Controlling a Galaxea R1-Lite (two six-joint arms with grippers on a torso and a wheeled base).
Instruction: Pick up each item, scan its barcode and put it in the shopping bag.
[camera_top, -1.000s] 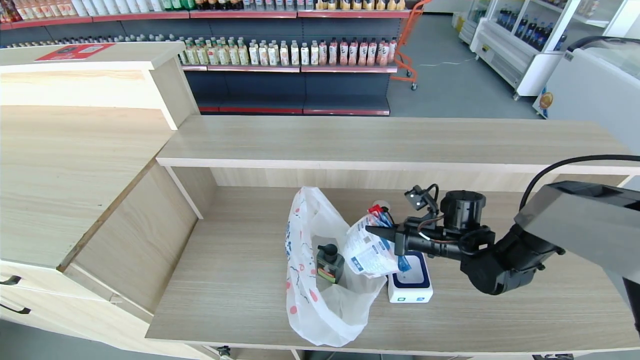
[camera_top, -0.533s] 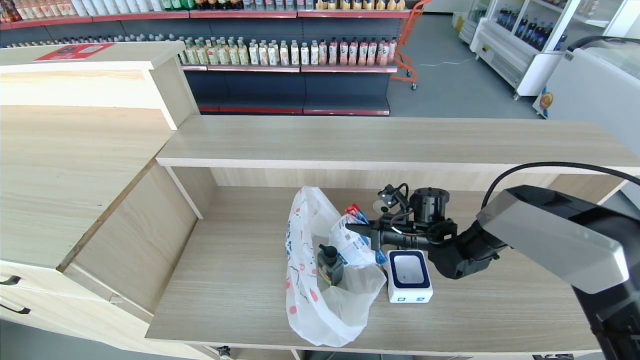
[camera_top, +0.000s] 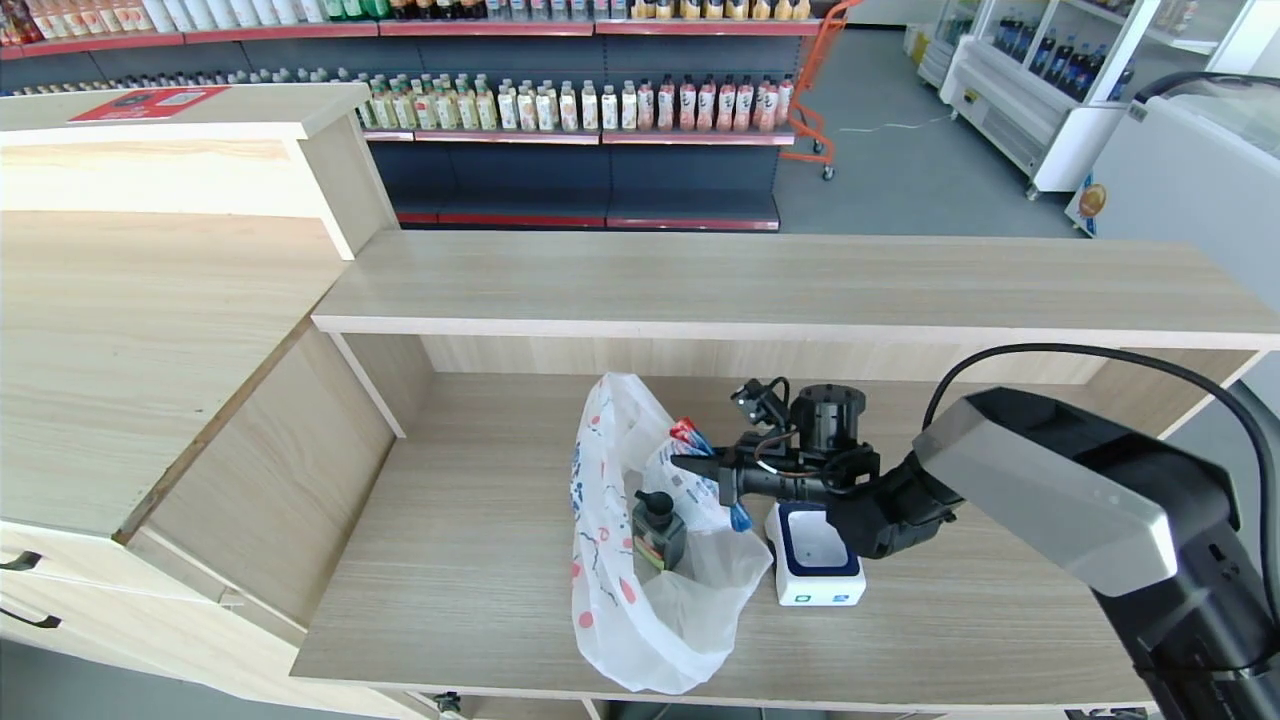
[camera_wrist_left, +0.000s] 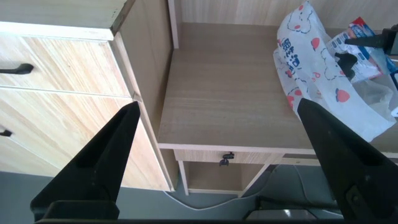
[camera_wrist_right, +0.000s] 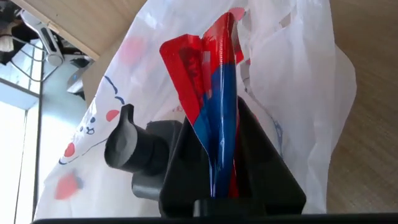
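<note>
Head view: we see the right pincer (camera_top: 688, 463) pinching a pouch (camera_top: 700, 487) over the open mouth of the bag (camera_top: 630, 620), which stands on the surface (camera_top: 480, 560). A pump bottle (camera_top: 658, 528) is upright inside the bag, just left of the pouch. The scanner (camera_top: 815, 560) is just right of the bag.

Left wrist view: the left pincer (camera_wrist_left: 217, 106) is spread wide, holding nothing, well left of the bag.

Right wrist view: we see the pouch's red-blue edge clamped between the jaws, bottle beyond.

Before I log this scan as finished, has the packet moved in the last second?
Yes. The packet, held in the right gripper, went left, off the scanner and over the bag.
</note>
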